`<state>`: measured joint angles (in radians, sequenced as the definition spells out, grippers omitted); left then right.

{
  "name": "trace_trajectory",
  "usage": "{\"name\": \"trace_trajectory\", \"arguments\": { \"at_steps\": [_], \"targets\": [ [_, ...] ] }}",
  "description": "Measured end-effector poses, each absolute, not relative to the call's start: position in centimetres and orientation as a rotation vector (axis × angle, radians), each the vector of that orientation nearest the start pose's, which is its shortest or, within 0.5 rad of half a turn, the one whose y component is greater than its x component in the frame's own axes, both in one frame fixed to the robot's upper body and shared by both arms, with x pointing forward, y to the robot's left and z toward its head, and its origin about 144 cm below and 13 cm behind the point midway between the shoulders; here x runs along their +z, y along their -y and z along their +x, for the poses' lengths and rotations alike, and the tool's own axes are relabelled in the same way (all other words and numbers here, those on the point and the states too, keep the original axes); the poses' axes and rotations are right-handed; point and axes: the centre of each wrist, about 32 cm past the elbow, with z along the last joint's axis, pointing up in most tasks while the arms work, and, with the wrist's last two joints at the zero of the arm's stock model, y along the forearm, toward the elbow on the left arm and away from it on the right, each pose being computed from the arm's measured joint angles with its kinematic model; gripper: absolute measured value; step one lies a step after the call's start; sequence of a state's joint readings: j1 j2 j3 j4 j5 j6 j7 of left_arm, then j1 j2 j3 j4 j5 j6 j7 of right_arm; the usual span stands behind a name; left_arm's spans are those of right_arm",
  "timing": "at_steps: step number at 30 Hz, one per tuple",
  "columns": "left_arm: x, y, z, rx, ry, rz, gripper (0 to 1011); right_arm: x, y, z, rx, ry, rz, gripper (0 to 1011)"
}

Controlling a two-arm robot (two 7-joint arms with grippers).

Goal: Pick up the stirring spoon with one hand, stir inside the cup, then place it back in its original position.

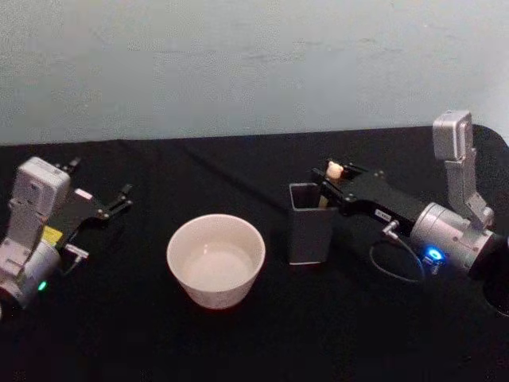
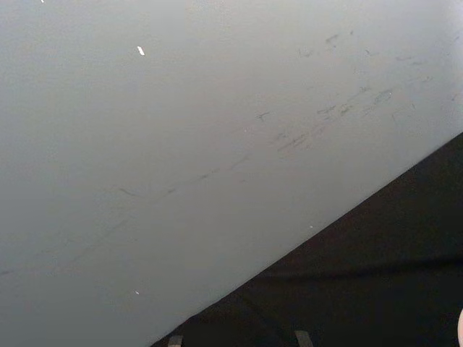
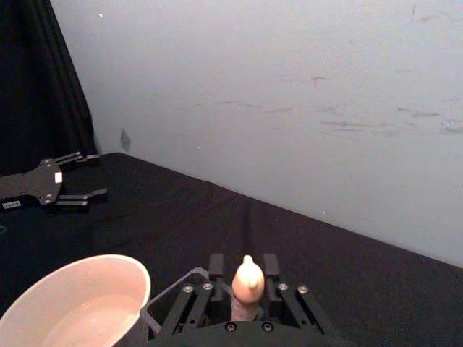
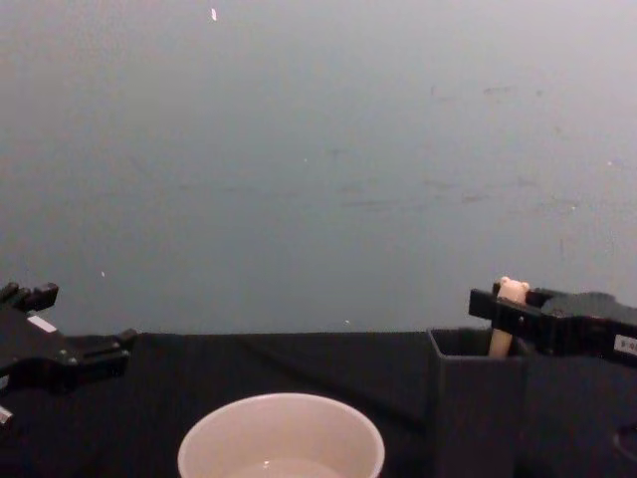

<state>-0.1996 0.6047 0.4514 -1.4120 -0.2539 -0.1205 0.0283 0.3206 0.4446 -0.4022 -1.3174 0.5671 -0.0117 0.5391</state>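
Note:
The stirring spoon (image 1: 335,169) stands in the dark grey square holder (image 1: 308,231), its pale bear-head handle sticking up above the rim. My right gripper (image 1: 334,178) reaches in from the right and is closing on the handle just under the head. In the right wrist view the handle (image 3: 247,285) rises between the two fingers (image 3: 270,264). The chest view has the handle (image 4: 506,311) inside that gripper (image 4: 503,302) over the holder (image 4: 476,408). The spoon's bowl is hidden in the holder. The cream cup (image 1: 215,294) sits left of the holder. My left gripper (image 1: 102,177) rests open at far left.
Black cloth covers the table (image 1: 254,342), with a pale wall close behind it. The cup (image 4: 279,408) stands a short gap away from the holder. A cable loops on the cloth by the right arm's wrist (image 1: 398,267). A black curtain (image 3: 43,79) hangs at one side.

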Motion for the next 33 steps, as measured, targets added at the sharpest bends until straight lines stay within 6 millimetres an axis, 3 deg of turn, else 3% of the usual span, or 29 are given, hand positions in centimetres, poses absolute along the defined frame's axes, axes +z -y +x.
{"name": "trace_trajectory", "arguments": {
  "at_steps": [6,19,33],
  "targets": [
    [114.0,-31.0,48.9,1.248,0.285,0.305,1001,115.8,27.9,53.1,-0.796,-0.090,-0.012,214],
    [114.0,-31.0,48.9,1.248,0.285,0.304,1001,116.2,27.3,53.0,-0.757,-0.061,-0.004,214],
    [114.0,-31.0,48.9,1.248,0.285,0.304,1001,119.5,27.6,53.4,-0.689,0.126,0.002,214]
  ]
}}
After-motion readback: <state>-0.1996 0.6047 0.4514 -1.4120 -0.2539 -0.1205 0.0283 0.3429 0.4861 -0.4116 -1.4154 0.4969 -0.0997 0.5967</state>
